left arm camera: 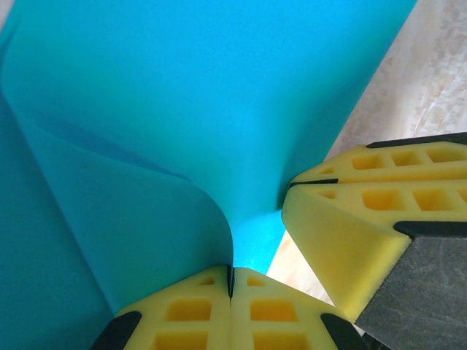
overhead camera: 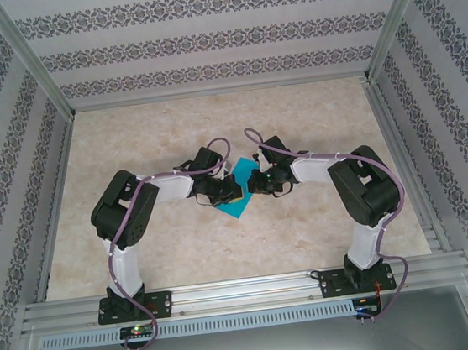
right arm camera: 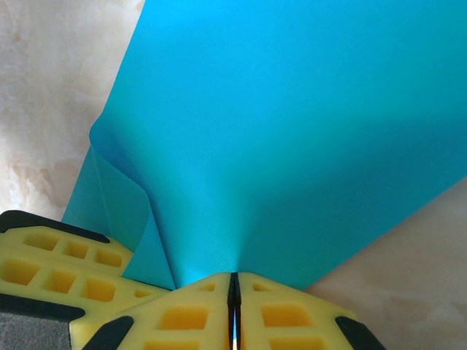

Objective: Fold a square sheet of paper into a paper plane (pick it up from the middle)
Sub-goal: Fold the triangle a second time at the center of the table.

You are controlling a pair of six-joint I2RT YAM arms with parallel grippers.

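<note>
Lining a seemingly marbled table, patterned wallpaper.

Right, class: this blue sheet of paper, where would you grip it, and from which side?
Pinch the square sheet of paper at a raised curl near its middle, coming in from opposite sides. Thin and limp, it probably offers two faces only where it lifts. The left gripper is shut on it so; the right gripper is still slightly open.

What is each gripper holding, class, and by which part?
Only the left gripper holds the blue sheet of paper. The left gripper pinches a curled-up bit of it; the right gripper, close by, holds nothing yet.
</note>
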